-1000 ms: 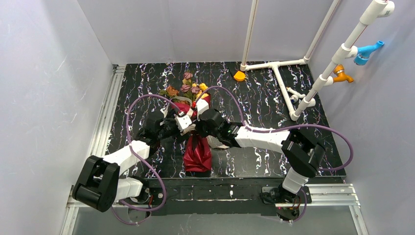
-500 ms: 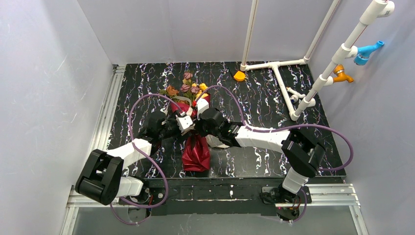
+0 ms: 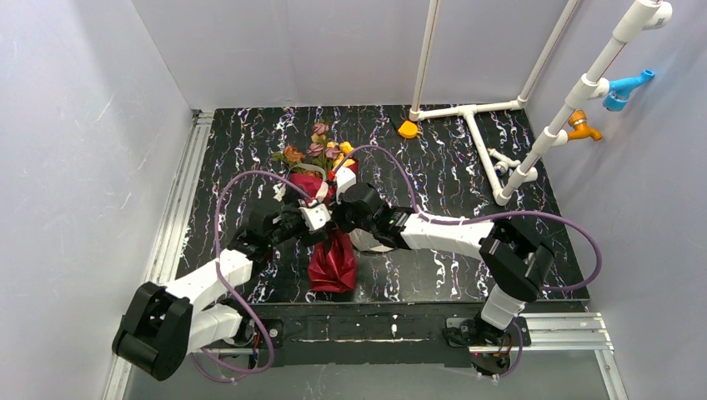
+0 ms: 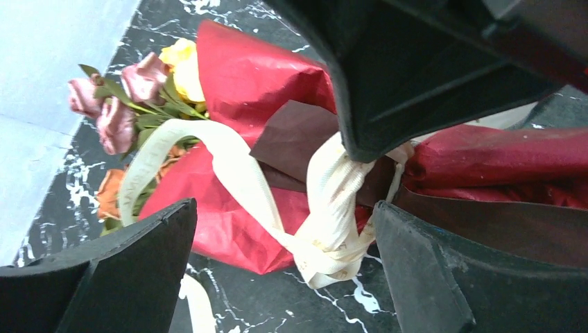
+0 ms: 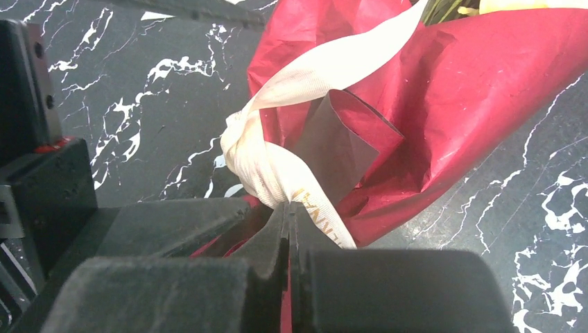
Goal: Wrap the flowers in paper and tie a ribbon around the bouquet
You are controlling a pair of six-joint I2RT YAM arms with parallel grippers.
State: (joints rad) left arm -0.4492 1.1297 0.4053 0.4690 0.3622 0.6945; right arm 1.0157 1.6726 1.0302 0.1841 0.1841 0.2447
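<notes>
The paper [image 5: 444,125] was thin, crinkled and faintly shiny, dark red. The ribbon [image 5: 277,173] looked woven cloth, matt cream. The desk [image 3: 433,167] had a glossy black marbled surface; pipes [image 3: 467,110] at two o'clock looked smooth white plastic.

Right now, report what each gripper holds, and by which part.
Right gripper is shut on the ribbon, beside its knot at the bouquet. Left gripper is open, holding nothing.
</notes>
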